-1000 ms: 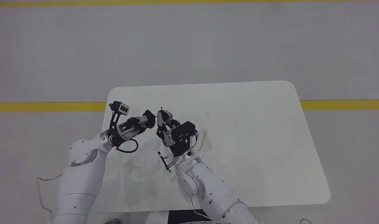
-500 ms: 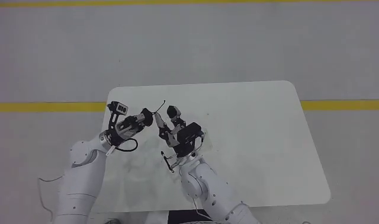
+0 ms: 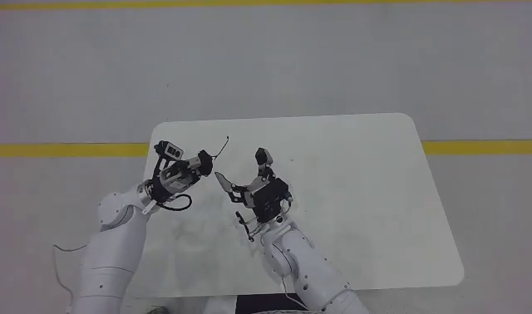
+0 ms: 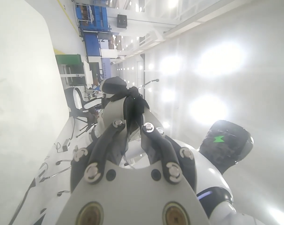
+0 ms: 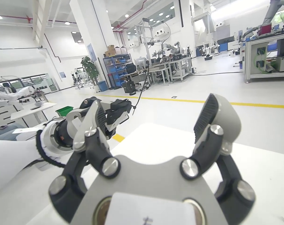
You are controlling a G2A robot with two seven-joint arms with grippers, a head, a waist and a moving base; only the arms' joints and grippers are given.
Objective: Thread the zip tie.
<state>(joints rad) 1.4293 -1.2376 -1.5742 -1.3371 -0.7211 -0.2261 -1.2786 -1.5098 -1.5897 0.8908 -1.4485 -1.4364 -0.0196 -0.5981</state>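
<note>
1. Above the white table's point(image 3: 374, 189) left side, the left gripper point(image 3: 204, 159) pinches the black zip tie point(image 3: 221, 147), its tail pointing up; the right gripper point(image 3: 240, 165) hangs just beside, jaws spread and empty.
2. Risk: the thin tail could flex in the pinch and miss the head.
3. Print on the right gripper's white sticker point(image 5: 142, 209) seems cropped, unreadable.

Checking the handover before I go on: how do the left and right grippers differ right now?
Left gripper: fingers shut; right gripper: fingers spread wide. The left gripper holds the zip tie, its tail sticking out; the right gripper holds nothing. Both hang above the table, close together.
</note>
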